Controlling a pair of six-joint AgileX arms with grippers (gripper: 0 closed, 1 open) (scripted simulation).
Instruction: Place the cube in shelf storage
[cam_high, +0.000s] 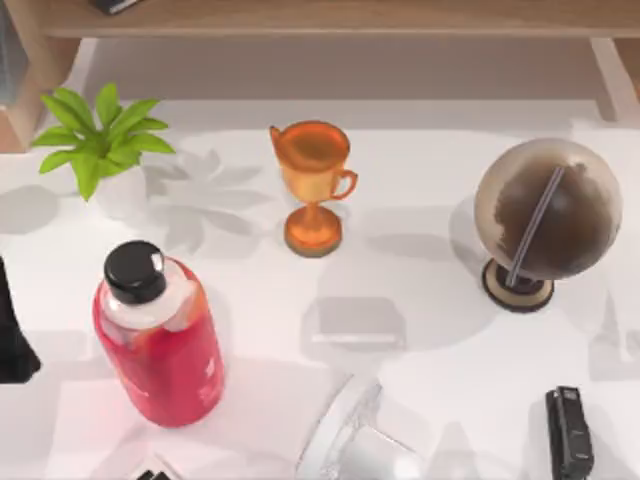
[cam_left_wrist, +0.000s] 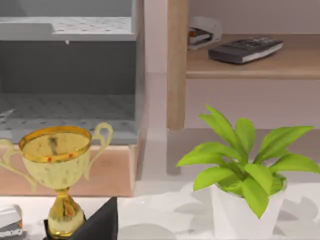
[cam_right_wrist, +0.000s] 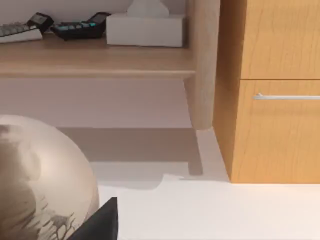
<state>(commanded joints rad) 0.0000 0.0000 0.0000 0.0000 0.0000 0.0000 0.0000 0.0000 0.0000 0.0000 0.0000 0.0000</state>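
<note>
The cube is out of view. The shelf storage is the light-brown wooden unit along the table's back edge; its long board (cam_high: 340, 18) runs across the top view. The same board (cam_left_wrist: 250, 65) appears in the left wrist view, carrying a calculator and a stapler. In the right wrist view the board (cam_right_wrist: 95, 62) carries a keyboard, a calculator and a tissue box. My left arm (cam_high: 12, 335) is a dark shape at the table's left edge. A dark wedge of each gripper body sits at the lower edge of its own wrist view.
On the table stand a potted plant (cam_high: 100, 145), an orange trophy (cam_high: 313, 185), a globe (cam_high: 545, 215) and a red bottle with a black cap (cam_high: 160, 335). A flat translucent grey block (cam_high: 355, 322) lies mid-table. A black oblong object (cam_high: 568, 432) and a white glossy object (cam_high: 355, 445) lie near the front.
</note>
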